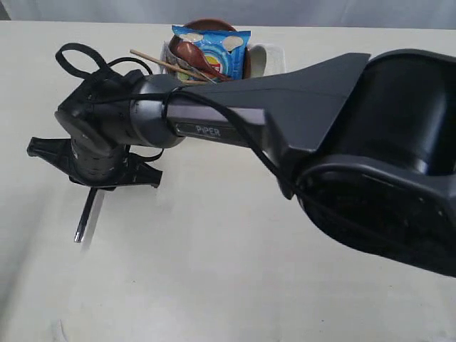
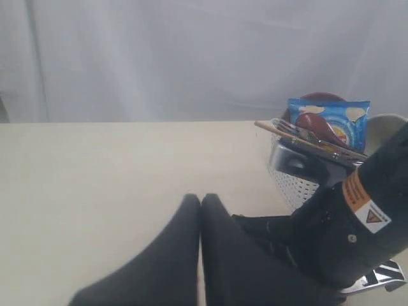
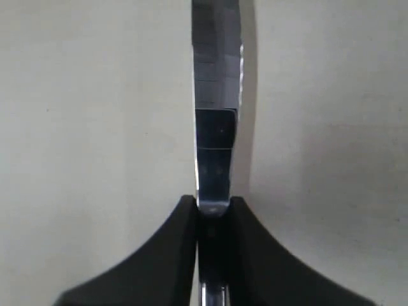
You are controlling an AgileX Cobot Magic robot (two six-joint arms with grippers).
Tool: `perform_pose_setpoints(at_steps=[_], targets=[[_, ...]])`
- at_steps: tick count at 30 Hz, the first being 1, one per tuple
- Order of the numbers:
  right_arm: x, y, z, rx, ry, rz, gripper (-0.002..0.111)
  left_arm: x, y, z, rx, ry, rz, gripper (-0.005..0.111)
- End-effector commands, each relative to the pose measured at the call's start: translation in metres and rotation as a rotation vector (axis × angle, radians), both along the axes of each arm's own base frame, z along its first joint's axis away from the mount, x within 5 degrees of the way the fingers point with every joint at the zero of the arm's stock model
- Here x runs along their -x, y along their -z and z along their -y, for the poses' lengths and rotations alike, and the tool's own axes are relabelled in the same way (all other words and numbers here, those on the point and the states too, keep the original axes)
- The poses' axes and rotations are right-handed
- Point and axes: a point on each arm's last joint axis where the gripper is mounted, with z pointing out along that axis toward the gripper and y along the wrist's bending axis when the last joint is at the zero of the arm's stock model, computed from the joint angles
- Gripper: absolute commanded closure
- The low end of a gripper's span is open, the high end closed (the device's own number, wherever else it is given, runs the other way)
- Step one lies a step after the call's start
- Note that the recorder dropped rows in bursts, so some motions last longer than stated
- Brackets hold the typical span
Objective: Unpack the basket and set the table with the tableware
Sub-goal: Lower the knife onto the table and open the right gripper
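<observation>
1. Right claw (image 3: 212, 204): clamped on the steel knife (image 3: 215, 95), over the bench (image 3: 76, 127).
2. Left claw (image 2: 199, 199): closed, empty.
3. Basket (image 2: 293, 185): loaded, on the bench's far side.

Basket (image 2: 294, 186) on table (image 1: 214, 278); knife (image 1: 87, 212) before it

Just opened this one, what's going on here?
The right gripper is shut on a shiny flat steel knife, holding it low over the left part of the cream-white table. Whether the knife touches the surface is not clear. The left gripper is shut and empty. The white perforated plastic basket holds a blue chip bag, a reddish-brown spoon, wooden chopsticks and more.
</observation>
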Motion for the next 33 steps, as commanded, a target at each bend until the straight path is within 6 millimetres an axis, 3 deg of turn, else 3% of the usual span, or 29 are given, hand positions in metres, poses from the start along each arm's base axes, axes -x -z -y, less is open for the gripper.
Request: perform_pose_setpoints(at_steps=[1,14,21,33], targets=[[0.001,0.004,-0.002,-0.004,-0.008,0.013,0.109,0.0,0.0,0.0,0.005,0.001,0.006,0.107],[-0.001,0.002,-0.005,-0.035,-0.029,0.05,0.108,0.0,0.0,0.0,0.005,0.001,0.006,0.107],[-0.002,0.002,-0.006,-0.048,-0.032,0.057,0.082,0.0,0.0,0.0,0.005,0.001,0.006,0.107],[0.0,-0.006,-0.006,-0.047,-0.062,0.072,0.08,0.0,0.0,0.0,0.005,0.001,0.006,0.107]])
